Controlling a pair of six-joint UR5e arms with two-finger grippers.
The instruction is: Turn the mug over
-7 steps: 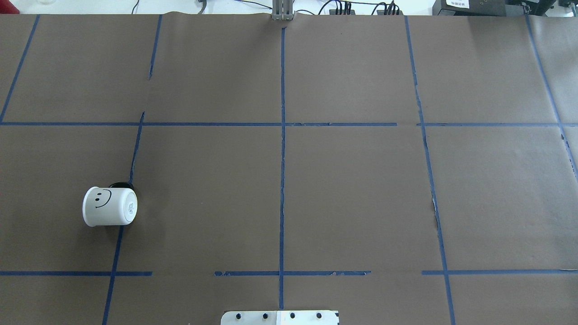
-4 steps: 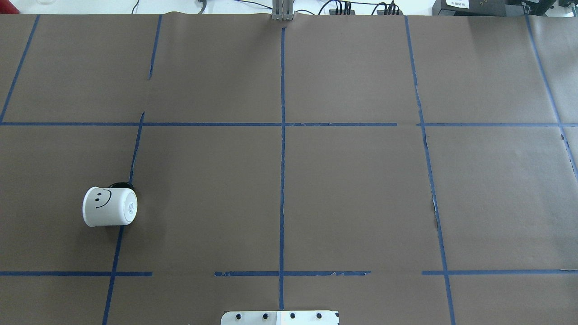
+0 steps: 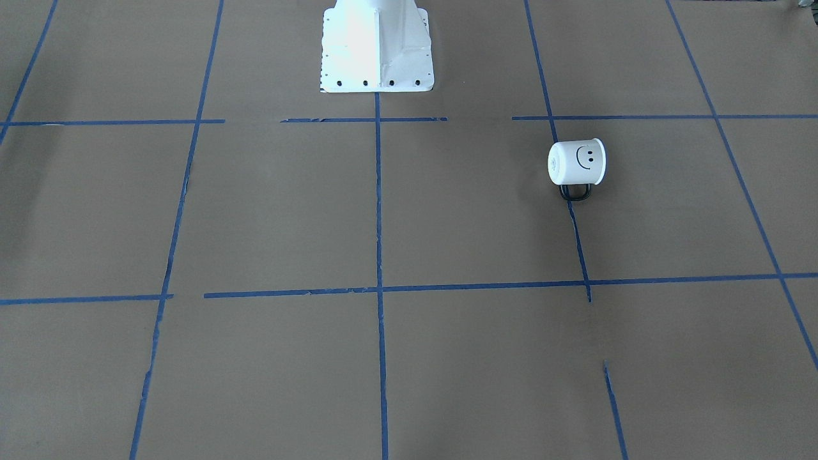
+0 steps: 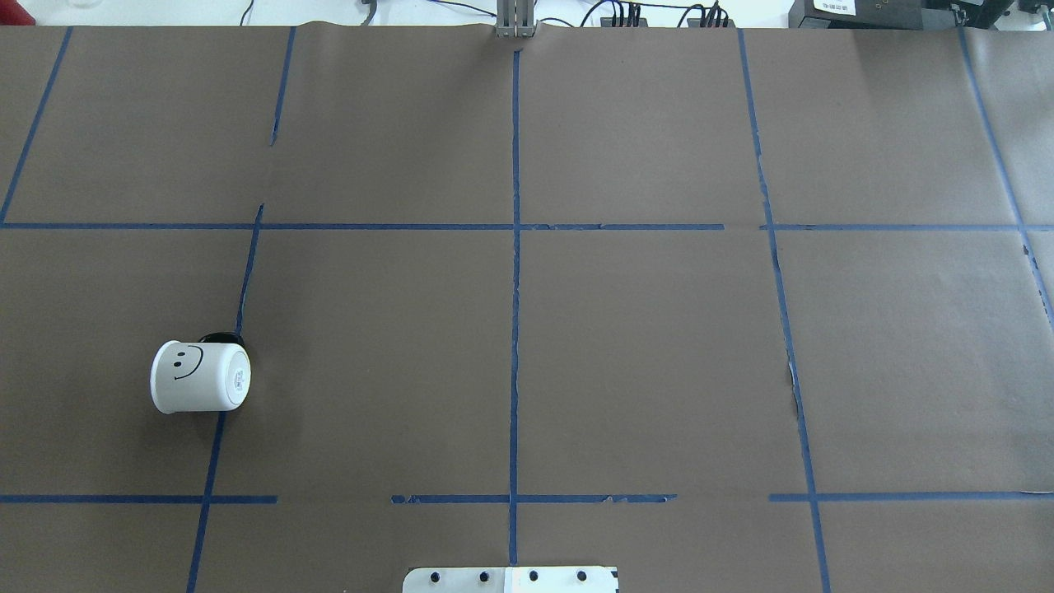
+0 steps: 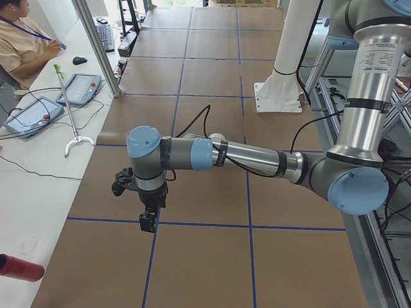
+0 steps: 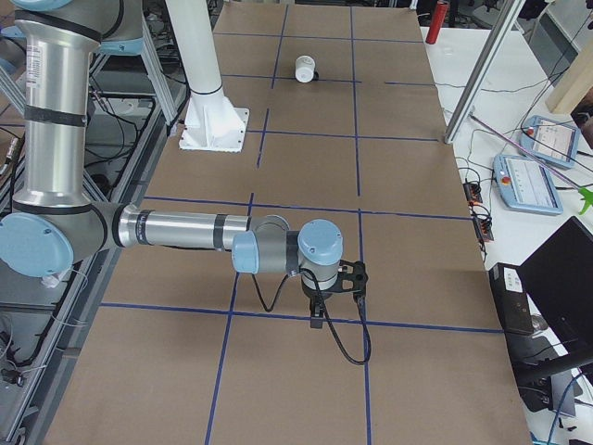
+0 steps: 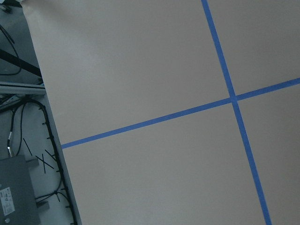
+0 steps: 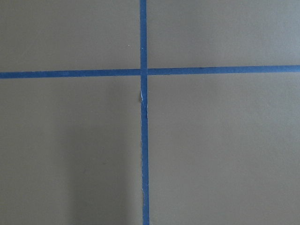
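The white mug [image 4: 200, 377] lies on its side on the brown paper, at the left of the overhead view. Its smiley face points up, its base points toward the table's middle and its black handle [image 4: 221, 337] is on the far side. It also shows in the front-facing view [image 3: 576, 163] and, small, in the exterior right view [image 6: 306, 69]. My left gripper [image 5: 146, 221] shows only in the exterior left view and my right gripper [image 6: 317, 320] only in the exterior right view. Both hang above the paper, far from the mug. The right one is open, but I cannot tell whether the left one is open or shut.
Blue tape lines divide the brown paper into squares. The robot's white base plate [image 4: 510, 579] sits at the near edge. A red cylinder [image 5: 19, 267], teach pendants and a seated operator [image 5: 19, 38] are at the white side table. The right wrist view shows only paper and tape.
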